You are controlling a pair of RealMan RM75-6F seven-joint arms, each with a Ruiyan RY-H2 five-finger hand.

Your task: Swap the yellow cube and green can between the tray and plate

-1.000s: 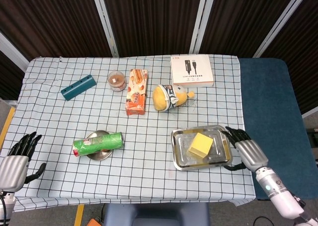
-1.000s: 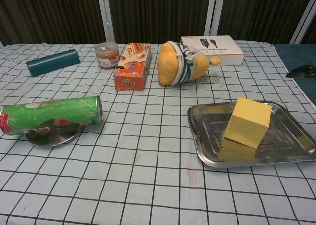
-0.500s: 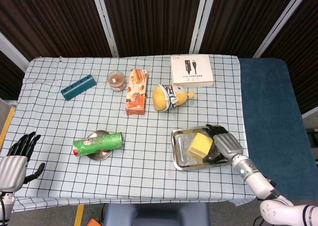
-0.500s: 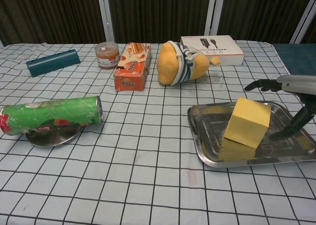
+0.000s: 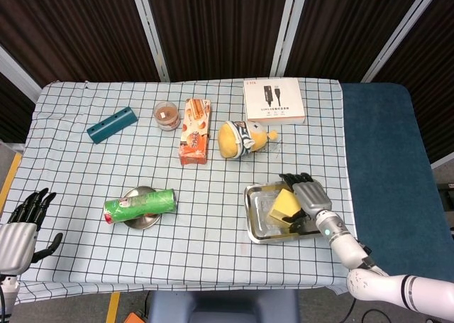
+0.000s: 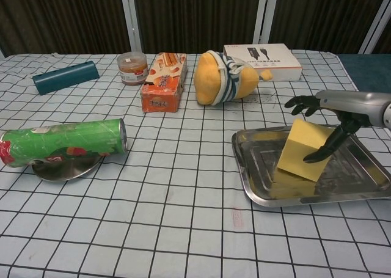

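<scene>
Head view. My right hand (image 5: 306,195) sits over the tray (image 5: 257,223), fingers spread across the top and right side of the cube (image 5: 283,205). I cannot tell whether they press it yet. The cube lies inside the tray, near its middle. The can (image 5: 140,206) lies on its side across the plate (image 5: 141,221), left of centre. My left hand (image 5: 18,227) hangs off the left table edge, fingers apart, holding nothing. Judgement: neither item has changed place, so the whole swap is left to do. The tray is close to the front and right table edges. Open cloth lies between tray and plate, good for setting one item down midway.

Chest view. Right hand (image 6: 327,116) reaches in from the right. Fingers (image 6: 300,102) arch over the cube's (image 6: 302,149) top far edge, and the thumb slants down against its right face. It looks like the start of a pinch, not closed; the cube rests tilted on the tray (image 6: 256,186) floor. The can (image 6: 64,142) overhangs the plate (image 6: 64,168) on both ends and may roll when lifted. The toy (image 6: 221,76) and carton (image 6: 162,81) stand behind, well apart from both. Left hand is out of this view. The tray rim is low, so a straight lift should clear it.
</scene>
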